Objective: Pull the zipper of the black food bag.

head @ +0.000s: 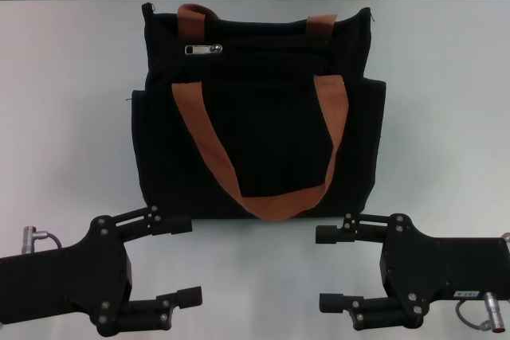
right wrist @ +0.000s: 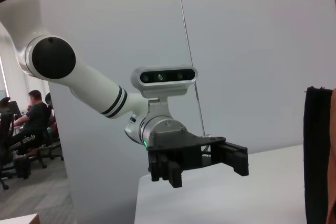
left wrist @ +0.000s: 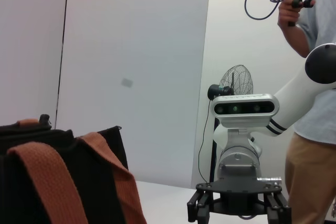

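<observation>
The black food bag (head: 255, 125) stands on the white table, with two orange-brown loop handles. Its silver zipper pull (head: 203, 49) lies on the zip line near the bag's upper left. My left gripper (head: 185, 260) is open and empty, in front of the bag's lower left corner. My right gripper (head: 328, 268) is open and empty, in front of the bag's lower right corner. The left wrist view shows the bag's top (left wrist: 63, 182) and the right gripper (left wrist: 239, 205) farther off. The right wrist view shows the bag's edge (right wrist: 317, 156) and the left gripper (right wrist: 205, 158) farther off.
The white table (head: 64, 117) spreads around the bag, with a pale wall behind. A person (left wrist: 310, 129) stands behind the right arm holding a device. A fan (left wrist: 233, 82) stands by the wall. People (right wrist: 31, 124) sit at desks far off.
</observation>
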